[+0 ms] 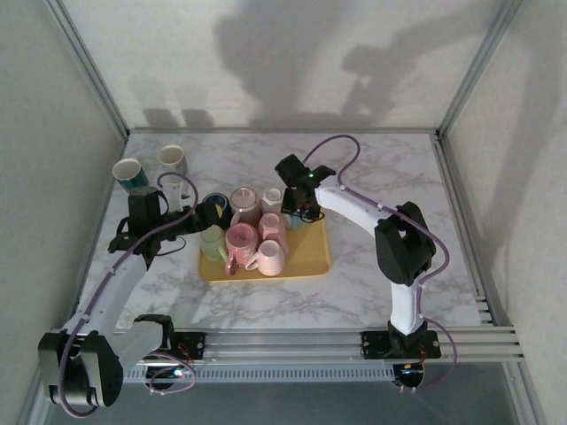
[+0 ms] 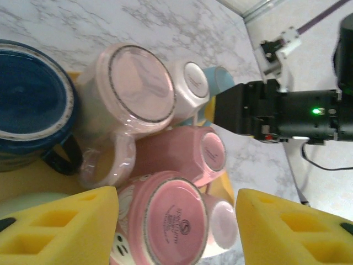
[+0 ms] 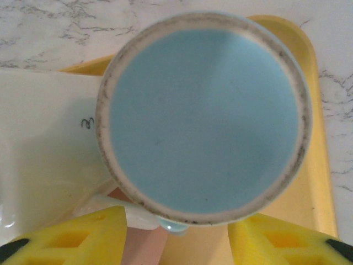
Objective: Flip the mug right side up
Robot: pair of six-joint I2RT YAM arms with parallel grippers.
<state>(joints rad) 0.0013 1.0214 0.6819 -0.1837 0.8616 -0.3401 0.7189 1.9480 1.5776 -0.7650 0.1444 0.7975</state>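
The right gripper's (image 3: 179, 222) fingers, spread and empty above the upside-down light blue ceramic mug (image 3: 204, 118) at the yellow plastic tray's (image 3: 315, 165) far right corner, should straddle its wall squarely, clear of the white mug (image 3: 44, 138) beside it; the left gripper's (image 2: 176, 221) fingers hang spread, empty.

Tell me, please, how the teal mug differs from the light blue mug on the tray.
The teal mug stands mouth up; the light blue mug sits base up. The teal mug is on the bare table, the light blue mug on the yellow tray. Both are bluish.
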